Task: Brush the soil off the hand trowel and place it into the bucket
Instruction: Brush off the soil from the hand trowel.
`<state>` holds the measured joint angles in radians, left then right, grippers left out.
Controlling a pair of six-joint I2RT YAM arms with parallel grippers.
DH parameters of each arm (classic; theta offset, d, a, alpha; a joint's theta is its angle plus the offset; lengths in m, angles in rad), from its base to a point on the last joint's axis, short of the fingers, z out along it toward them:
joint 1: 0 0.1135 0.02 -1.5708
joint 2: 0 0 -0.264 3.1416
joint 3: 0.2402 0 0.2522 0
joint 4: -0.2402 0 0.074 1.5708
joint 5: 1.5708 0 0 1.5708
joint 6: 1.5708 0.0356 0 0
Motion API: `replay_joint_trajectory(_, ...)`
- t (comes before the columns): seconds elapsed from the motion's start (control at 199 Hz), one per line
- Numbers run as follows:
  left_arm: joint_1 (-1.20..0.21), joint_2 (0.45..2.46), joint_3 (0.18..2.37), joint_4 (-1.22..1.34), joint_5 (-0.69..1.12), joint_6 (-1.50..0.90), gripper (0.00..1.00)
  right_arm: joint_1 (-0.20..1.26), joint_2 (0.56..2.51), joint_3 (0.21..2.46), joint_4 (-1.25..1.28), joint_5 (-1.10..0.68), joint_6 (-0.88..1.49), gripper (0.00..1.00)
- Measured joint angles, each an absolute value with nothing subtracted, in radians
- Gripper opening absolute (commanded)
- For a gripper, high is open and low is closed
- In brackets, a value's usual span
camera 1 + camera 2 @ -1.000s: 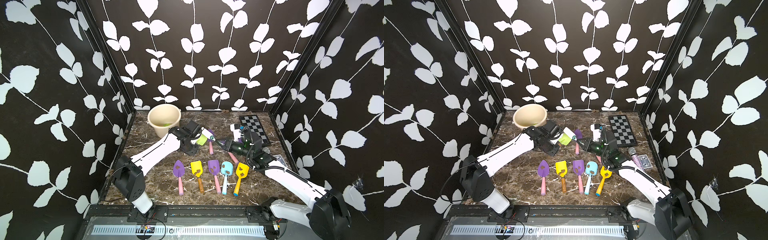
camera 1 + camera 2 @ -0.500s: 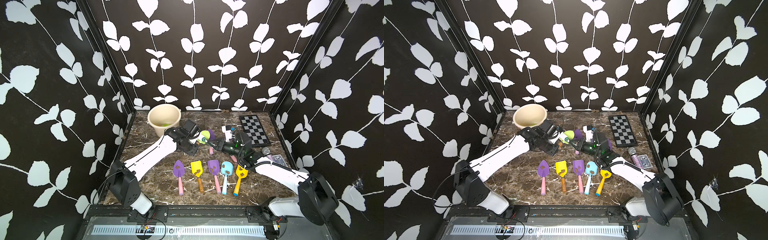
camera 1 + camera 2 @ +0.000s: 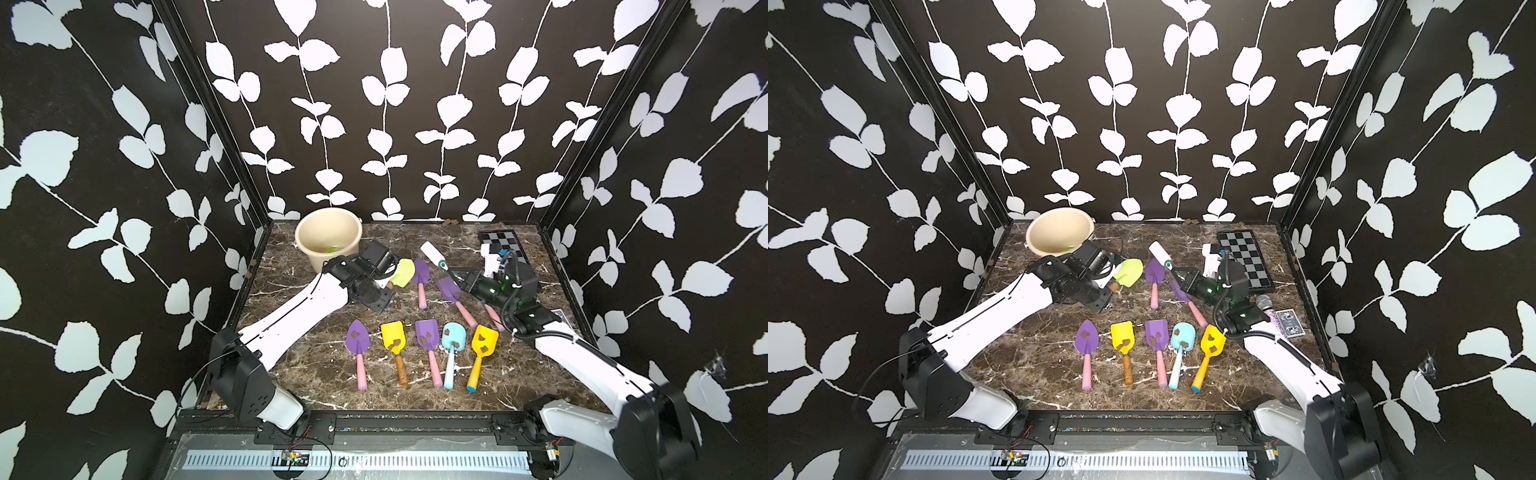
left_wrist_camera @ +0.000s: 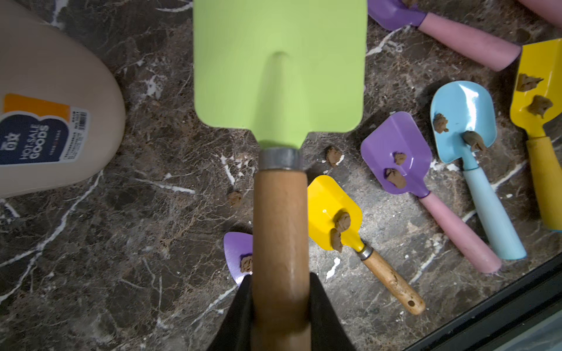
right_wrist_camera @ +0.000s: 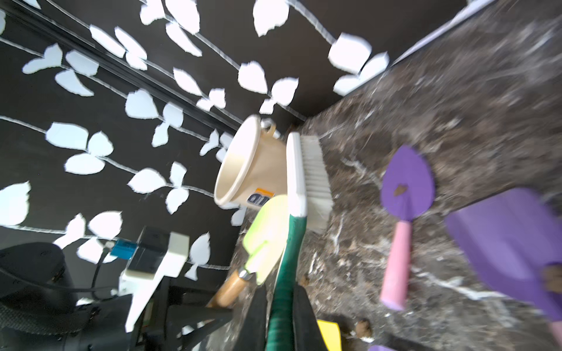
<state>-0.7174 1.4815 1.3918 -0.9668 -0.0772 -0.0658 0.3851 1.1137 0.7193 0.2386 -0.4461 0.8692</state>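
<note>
We see the whole table (image 3: pixel 374 399) in both top views. The bucket (image 3: pixel 328 230) stands at about 11 o'clock on it. A row of five trowels (image 3: pixel 428 338) lies at about 6 o'clock.

The left gripper (image 3: pixel 388 284) is clamped tight on the wooden handle of the green trowel (image 3: pixel 402 272). The trowel is just beside the bucket, at about 4 o'clock from it. Its long line runs from 7 o'clock to 1 o'clock, and its blade points to 1 o'clock. The right gripper (image 3: pixel 457 275) squeezes the green handle of the brush (image 3: pixel 432 251). The brush head points to about 10 o'clock.

The top views let us look into the bucket, where a bit of green lies at the bottom. They do not show the bucket's label (image 4: pixel 39 133). The left wrist view does: it is dark blue with an orange mark. That view also shows the green blade up close, plain green on the side we see, held up over the table. Small brown lumps of soil (image 4: pixel 342 223) sit on the trowels under it, and some lie on the table. The right wrist view is blurry, but it shows the brush's white bristles.
</note>
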Motion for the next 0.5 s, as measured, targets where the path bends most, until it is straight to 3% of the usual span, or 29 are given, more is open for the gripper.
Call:
replay_joint_trajectory(0.181, -0.678, 1.426, 1.427, -1.06, -0.02, -0.058, 0.0, 0.467, 1.049, 0.809, 0.021, -0.324, 0.533, 0.0)
replay_joint_trajectory(0.502, -0.607, 1.406, 1.605, -1.203, 0.181, -0.14, 0.0, 0.9, 1.062, 0.831, -0.082, 0.127, -0.28, 0.0)
